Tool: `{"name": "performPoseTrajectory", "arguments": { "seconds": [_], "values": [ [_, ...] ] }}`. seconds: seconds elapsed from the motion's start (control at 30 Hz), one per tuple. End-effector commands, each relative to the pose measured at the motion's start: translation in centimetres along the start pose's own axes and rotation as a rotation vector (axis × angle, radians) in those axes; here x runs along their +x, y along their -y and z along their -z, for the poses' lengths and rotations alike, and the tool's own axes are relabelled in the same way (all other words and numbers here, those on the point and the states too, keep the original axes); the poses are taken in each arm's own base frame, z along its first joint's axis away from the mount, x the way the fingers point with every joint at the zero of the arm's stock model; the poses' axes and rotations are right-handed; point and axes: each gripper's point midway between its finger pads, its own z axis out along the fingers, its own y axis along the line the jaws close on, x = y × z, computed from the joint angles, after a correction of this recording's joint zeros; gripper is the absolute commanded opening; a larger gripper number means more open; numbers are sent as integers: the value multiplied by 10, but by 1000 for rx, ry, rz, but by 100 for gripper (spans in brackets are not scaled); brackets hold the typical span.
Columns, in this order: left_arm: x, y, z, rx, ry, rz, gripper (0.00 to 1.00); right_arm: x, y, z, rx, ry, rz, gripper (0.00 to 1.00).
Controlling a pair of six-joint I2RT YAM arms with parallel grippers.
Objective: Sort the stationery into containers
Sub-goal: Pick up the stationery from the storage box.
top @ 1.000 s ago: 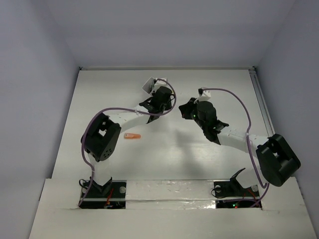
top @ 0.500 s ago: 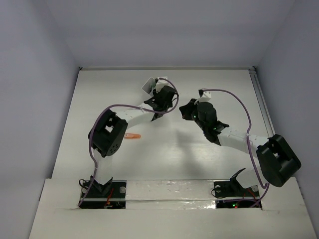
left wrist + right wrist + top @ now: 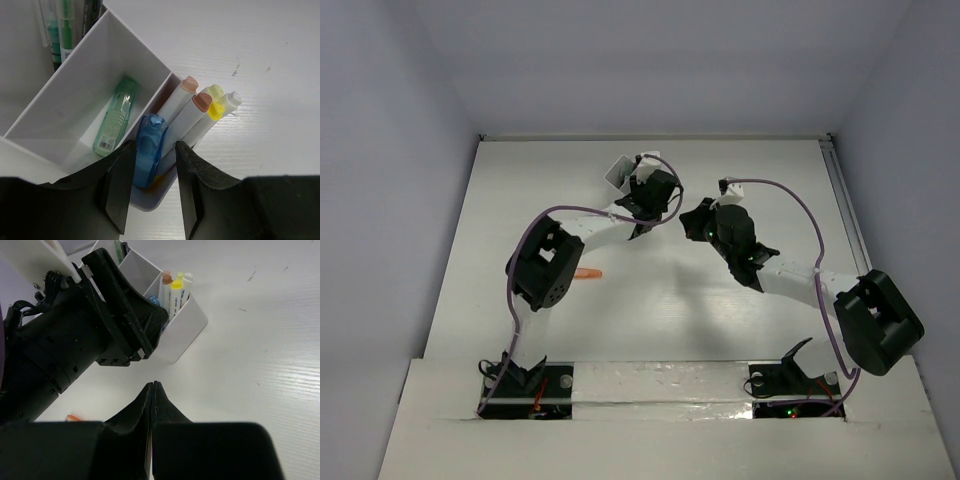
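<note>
The left gripper [image 3: 154, 144] has its jaws parted around the blue chunky piece [image 3: 147, 162], with a gap on one side, so it is released. The piece stands in the end compartment of the white box [image 3: 100, 60], beside capped markers [image 3: 187, 107]. A green piece [image 3: 116, 120] lies in the middle compartment and thin pens [image 3: 60, 30] in the far one. The right gripper [image 3: 151, 385], jaws clenched on nothing, hangs near the box. An orange piece [image 3: 588, 273] lies on the surface [image 3: 720, 330], partly under the left arm [image 3: 545, 275].

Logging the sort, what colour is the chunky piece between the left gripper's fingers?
The chunky piece is translucent blue, clearest in the left wrist view.
</note>
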Motion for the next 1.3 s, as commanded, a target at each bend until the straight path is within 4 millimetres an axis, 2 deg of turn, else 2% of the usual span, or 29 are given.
{"name": "performPoseTrajectory", "arguments": {
  "seconds": [0.0, 0.2, 0.27, 0.3, 0.5, 0.57, 0.77, 0.87, 0.9, 0.97, 1.0, 1.27],
  "values": [
    [-14, -1, -2, -26, 31, -7, 36, -12, -7, -1, -27, 47, -17, 0],
    [-13, -3, -5, -42, 32, -13, 31, -10, -7, -1, -31, 43, -22, 0],
    [-11, -3, -6, -43, 30, -15, 25, -11, -8, 0, -33, 45, -22, 0],
    [-10, -3, -6, -46, 27, -14, 17, -12, -7, 0, -31, 48, -23, 0],
    [-10, -7, -3, -54, 28, -9, 0, -13, -8, 1, -36, 49, -23, 0],
    [-10, -11, -1, -67, 30, -9, 0, -12, -8, 1, -37, 48, -25, 0],
    [-31, -21, 13, -97, 90, 4, 0, -11, -10, 0, -47, 43, -26, 0],
    [-36, -17, 15, -104, 99, 1, 0, -11, -11, 0, -51, 41, -28, 0],
    [-34, -18, 14, -115, 96, -2, 11, -11, -11, 0, -51, 41, -28, 0],
    [-36, -17, 12, -116, 100, 3, 21, -10, -11, 0, -49, 38, -25, 0],
    [-36, -15, 10, -114, 102, 4, 28, -9, -10, -1, -48, 37, -25, 0],
    [-26, -12, -2, -138, 70, -22, 31, -13, -13, 0, -55, 41, -20, 0]
  ]
}}
